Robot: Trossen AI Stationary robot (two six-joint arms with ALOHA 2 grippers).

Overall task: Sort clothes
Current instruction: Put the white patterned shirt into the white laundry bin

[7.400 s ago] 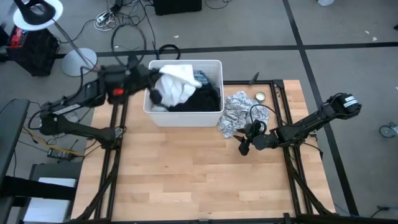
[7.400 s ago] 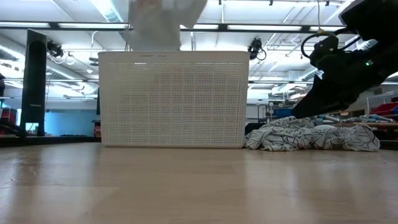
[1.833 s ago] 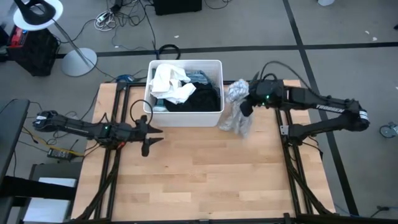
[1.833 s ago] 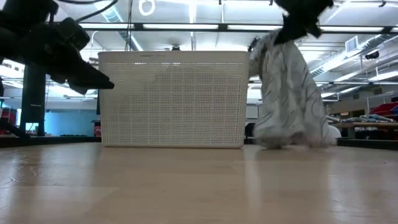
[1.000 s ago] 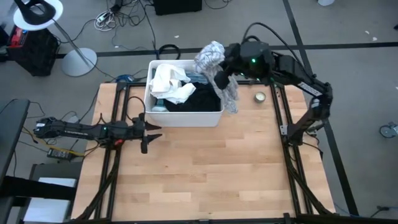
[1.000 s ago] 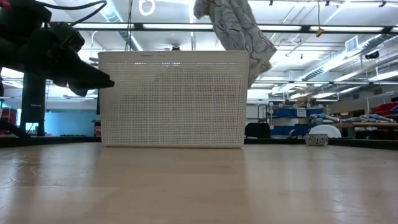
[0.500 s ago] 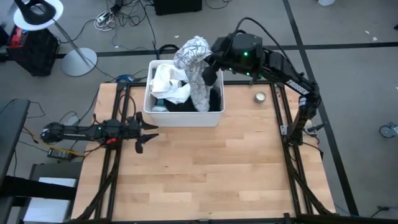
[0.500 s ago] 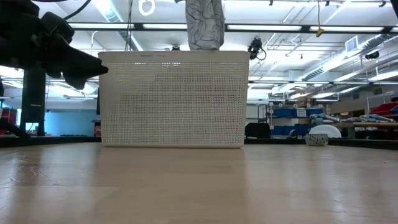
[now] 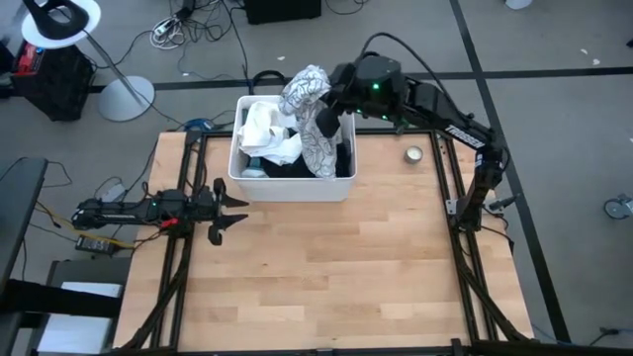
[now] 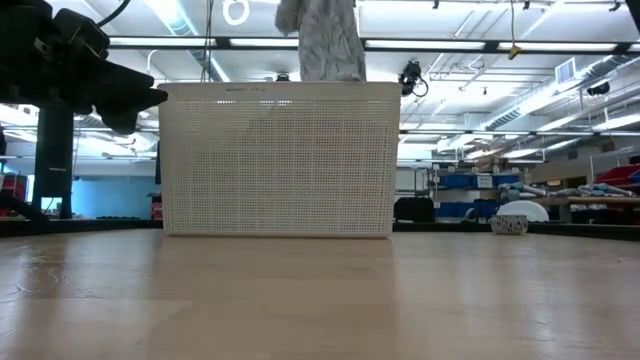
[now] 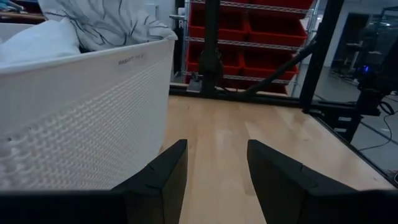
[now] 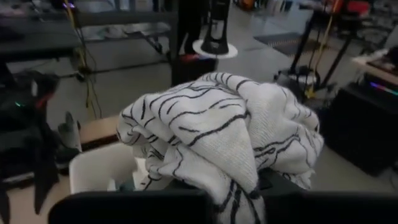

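Observation:
My right gripper (image 9: 326,112) is shut on a white-grey patterned garment (image 9: 309,104), held high over the white tub (image 9: 293,187) at the table's far side. In the low view the garment (image 10: 322,40) shows above the tub's rim (image 10: 280,86). A white garment (image 9: 267,133) and a black one (image 9: 343,158) lie inside the tub. My left gripper (image 9: 226,206) stands open near the table's left, just in front of the tub's near left corner, with nothing between its fingers (image 11: 163,180). My right gripper holds the patterned garment by a bunched upper part (image 12: 233,171). The cloth heaps over the fingers and hides the place of contact. The fingers come about level from the table's right. The garment hangs slack, its lower end (image 9: 323,163) down inside the tub.
A small round tin (image 9: 413,154) sits on the table right of the tub. Bare wooden board (image 9: 326,267) covers the near half of the table. Black frame rails (image 9: 465,267) run along both sides.
My right gripper has carried the patterned garment toward the table's left, from beside the tub's right wall to over the tub. The garment's lower end now hangs inside the tub. My left gripper has come down and toward the table's near side, now open.

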